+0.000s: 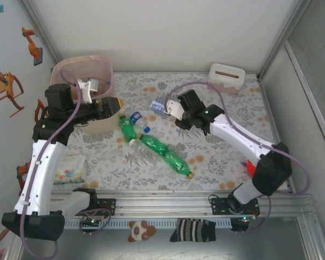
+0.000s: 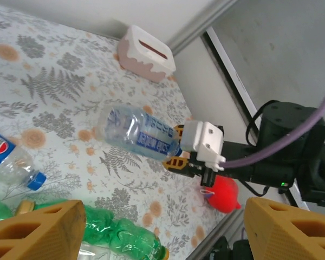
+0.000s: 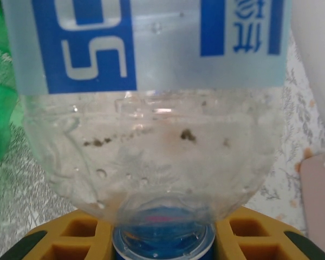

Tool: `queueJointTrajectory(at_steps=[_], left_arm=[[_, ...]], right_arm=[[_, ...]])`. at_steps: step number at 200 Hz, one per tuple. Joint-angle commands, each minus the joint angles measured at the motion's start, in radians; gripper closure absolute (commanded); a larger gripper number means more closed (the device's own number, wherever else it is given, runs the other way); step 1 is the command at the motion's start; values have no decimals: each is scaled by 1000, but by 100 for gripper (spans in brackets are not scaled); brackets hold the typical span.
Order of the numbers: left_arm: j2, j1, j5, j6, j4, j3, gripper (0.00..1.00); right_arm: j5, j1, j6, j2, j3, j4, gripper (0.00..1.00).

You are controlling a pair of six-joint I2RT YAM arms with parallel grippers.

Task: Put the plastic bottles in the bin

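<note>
Yellow fingers (image 3: 70,241) of the right gripper (image 3: 162,238) are pinching the clear blue-labelled bottle (image 3: 151,135) by its stiff capped neck above the table (image 1: 227,138), well apart from the bin (image 1: 105,64), beside which the left gripper (image 1: 118,104) is hanging spread; empty, it is probably handling light, crushable, slippery

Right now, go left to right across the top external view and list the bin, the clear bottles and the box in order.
beige bin → clear Pepsi bottle → clear blue-label bottle → white slotted box
</note>
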Motion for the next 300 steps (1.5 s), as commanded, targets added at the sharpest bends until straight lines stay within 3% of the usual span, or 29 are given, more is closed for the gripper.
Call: queueJointTrajectory(at_steps=[1,82,119,163,224,300], left_arm=[[35,-45,59,139,-70,66,24],[184,-313,4,391,-292,197,24],[264,-447,-45,451,-387,255,24],[389,-579,-106,504,-527,348,23],[548,-699,-124,544,-642,447,23],[601,-762,-64,611,-691,502,26]], right_arm=[[-2,31,-172,-124,-50,-36,83],[17,160,-516,-390,-97,-232,93],[60,224,-653,-441,-76,-297,99],[139,283,-711,-448,-48,-316,100],[218,342,-743,-460,-33,-296,100],[215,361,-752,-482,-29,-298,100]])
